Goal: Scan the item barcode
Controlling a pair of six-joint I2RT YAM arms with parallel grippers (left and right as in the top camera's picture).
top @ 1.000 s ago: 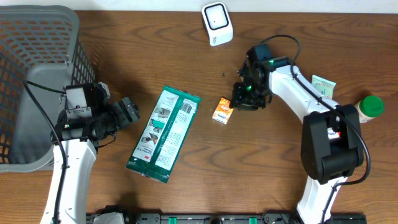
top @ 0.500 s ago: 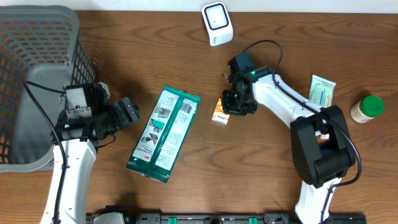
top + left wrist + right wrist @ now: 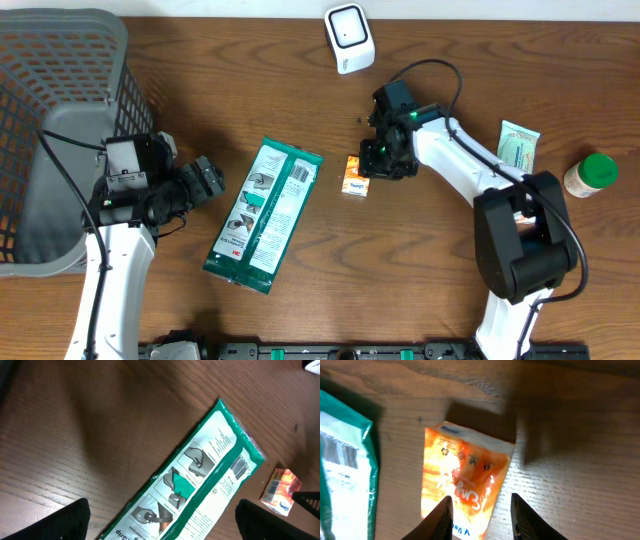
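The orange packet (image 3: 462,477) lies flat on the tabletop (image 3: 450,260), just right of the long green pack (image 3: 265,215) and below the white scanner (image 3: 348,38). The right claw (image 3: 481,502) hovers low over the packet's near end with its fingers (image 3: 440,520) partly apart; whether a pad touches the wrapper is hard to tell. The left claw (image 3: 212,178) sits beside the grey basket (image 3: 60,60), spread wide and empty, pointing at the green pack
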